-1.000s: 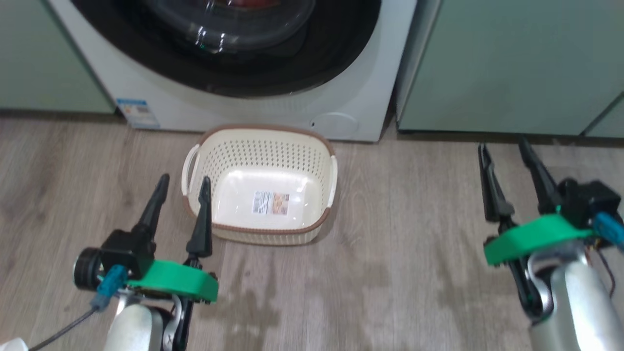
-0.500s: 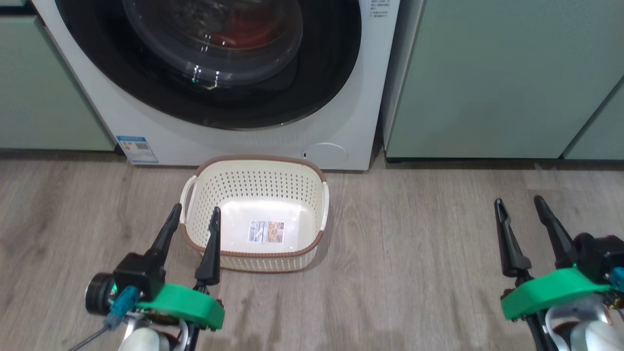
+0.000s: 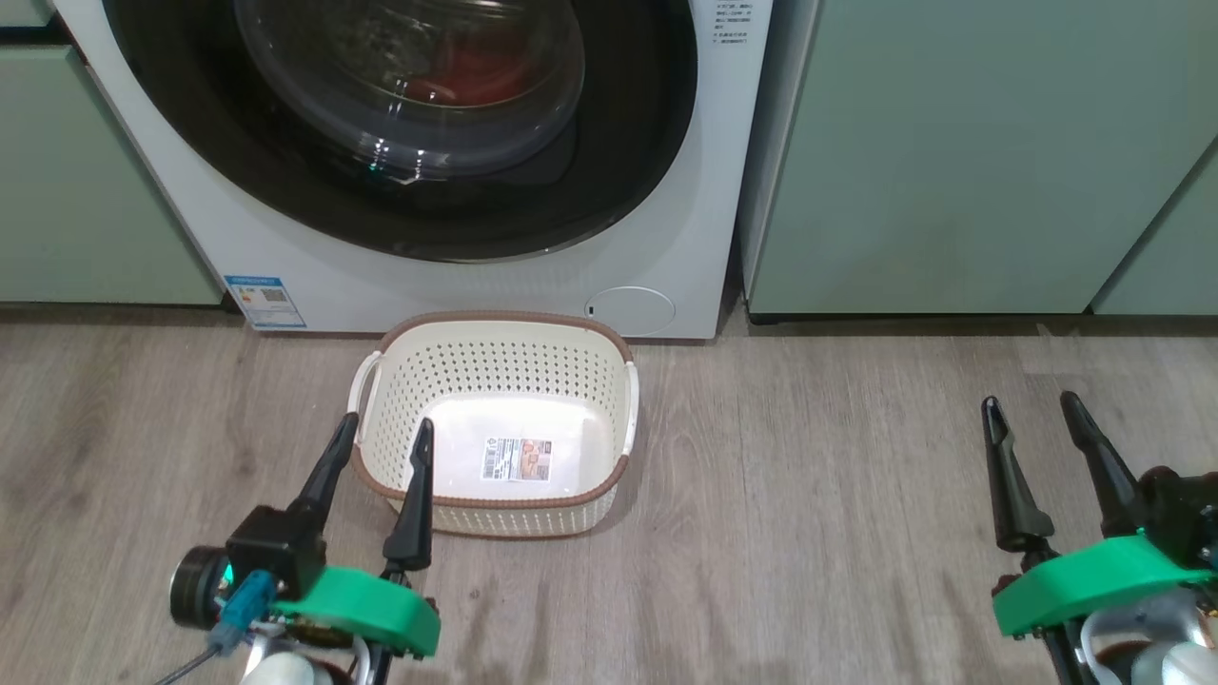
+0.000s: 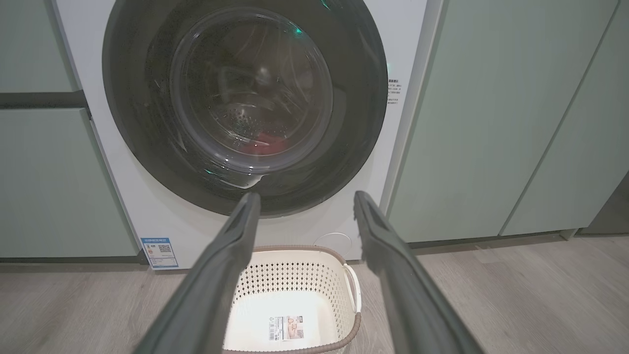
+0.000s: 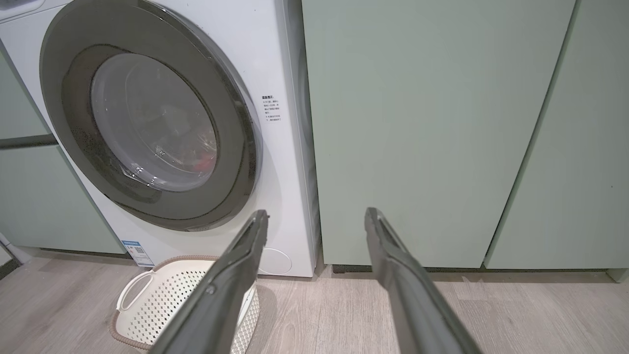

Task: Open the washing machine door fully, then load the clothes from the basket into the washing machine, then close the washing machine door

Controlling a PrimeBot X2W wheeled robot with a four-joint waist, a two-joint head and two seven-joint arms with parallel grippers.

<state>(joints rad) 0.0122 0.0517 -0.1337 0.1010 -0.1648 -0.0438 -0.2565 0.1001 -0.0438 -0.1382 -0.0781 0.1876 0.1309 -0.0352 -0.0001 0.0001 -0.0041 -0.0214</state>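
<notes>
Ok, pale green cabinets (image 3: 952, 152) flank both sides of the washing machine (image 3: 709, 209), a white front-loader standing on a grey wood-look floor (image 3: 809, 476). The washing machine door (image 3: 400, 124) sits flush w/ the machine front, i.e. closed; black glossy rim, clear bulging glass in the centre. The clothes (image 3: 476, 76) are inside the drum, seen as a red patch low behind the glass; also visible in both wrist views.

The basket (image 3: 495, 366) stands on the floor just in front of the machine, below the door, near the round flap (image 3: 628, 311). Its bare bottom shows a label (image 3: 519, 459).

Left claw (image 3: 388, 421) is at lower left, fingers spread wide, holding nothing. In head view its right finger overlaps the basket's near-left rim corner and the left finger is outside the basket; can't tell if there's contact. In left wrist view the fingers frame the basket's far end and the lower door rim.

Right claw (image 3: 1031, 401) is at lower right over the floor, well apart from the basket, fingers wide, holding nothing, touching nothing; pointed at the cabinet beside the machine.

Blue sticker (image 3: 265, 301) is at the machine's lower left corner.
</notes>
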